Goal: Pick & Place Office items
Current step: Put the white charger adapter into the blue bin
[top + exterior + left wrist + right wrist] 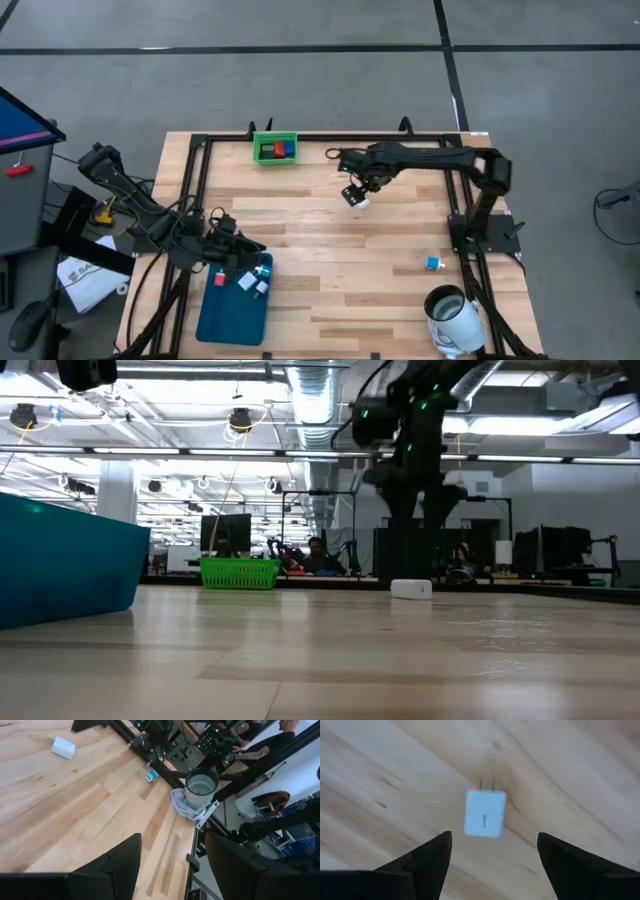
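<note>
The pale wooden slatted table [330, 270] is spanned by the right arm, whose right gripper [490, 852] is held spread open above a small white plug-like block [485, 813]. The block is seen lying flat on the wood, between and just ahead of the fingertips, its two thin metal prongs pointed away from the gripper along its long axis. The left gripper [172, 862], also open, is held over the flat teal plastic tray [232, 310].

Two dark jointed arms [420, 158], green lights glowing.

White charger block [485, 814], green bin [275, 149], teal tray [232, 310], pale wood table [330, 270].
</note>
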Action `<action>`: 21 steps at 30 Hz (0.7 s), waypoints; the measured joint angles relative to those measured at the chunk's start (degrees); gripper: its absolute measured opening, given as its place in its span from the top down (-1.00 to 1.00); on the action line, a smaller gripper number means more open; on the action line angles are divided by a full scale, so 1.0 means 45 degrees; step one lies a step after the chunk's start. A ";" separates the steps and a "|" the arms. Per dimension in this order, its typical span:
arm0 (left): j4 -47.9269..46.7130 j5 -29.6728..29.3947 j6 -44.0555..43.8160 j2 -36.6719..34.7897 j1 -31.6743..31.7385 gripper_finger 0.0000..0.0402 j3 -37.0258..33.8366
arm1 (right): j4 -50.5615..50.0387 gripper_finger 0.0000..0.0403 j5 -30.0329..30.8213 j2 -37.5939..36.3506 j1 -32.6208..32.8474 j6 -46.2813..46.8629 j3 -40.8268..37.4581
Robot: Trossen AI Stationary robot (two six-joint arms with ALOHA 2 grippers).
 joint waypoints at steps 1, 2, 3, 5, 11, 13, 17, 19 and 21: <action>0.0017 0.0000 0.0000 0.0000 -0.0004 -0.08 0.0000 | 0.0079 -0.42 -0.0161 0.0246 0.0002 -0.0008 0.0000; 0.0003 0.0000 0.0000 0.0000 -0.0004 -0.08 0.0000 | 0.0093 -0.42 -0.0202 0.0484 0.0014 -0.0008 -0.0004; 0.0009 0.0000 0.0000 0.0000 -0.0004 -0.09 0.0000 | 0.0228 -0.42 -0.0230 0.0707 0.0029 -0.0003 0.0000; 0.0014 0.0003 -0.0002 0.0000 -0.0004 -0.09 0.0000 | 0.0357 -0.42 -0.0386 0.1114 0.0034 -0.0008 -0.0005; 0.0036 0.0073 -0.0039 0.0005 -0.0033 -0.09 0.0000 | 0.1073 -0.42 -0.0672 0.1793 0.0044 0.0090 0.0000; 0.0046 0.0079 -0.0043 0.0005 -0.0033 -0.10 0.0000 | 0.1114 -0.42 -0.0730 0.1866 0.0039 0.0099 -0.0005; 0.0041 0.0102 -0.0043 0.0005 -0.0033 -0.08 0.0000 | 0.1635 -0.42 -0.0745 0.1851 0.0039 0.0326 -0.0223; 0.0034 0.0107 -0.0043 0.0005 -0.0033 -0.07 0.0000 | 0.1616 -0.42 -0.0745 0.1851 0.0039 0.0332 -0.0325; 0.0036 0.0107 -0.0043 0.0005 -0.0033 -0.06 0.0000 | 0.1847 -0.42 -0.0745 0.1851 0.0029 0.0339 -0.0463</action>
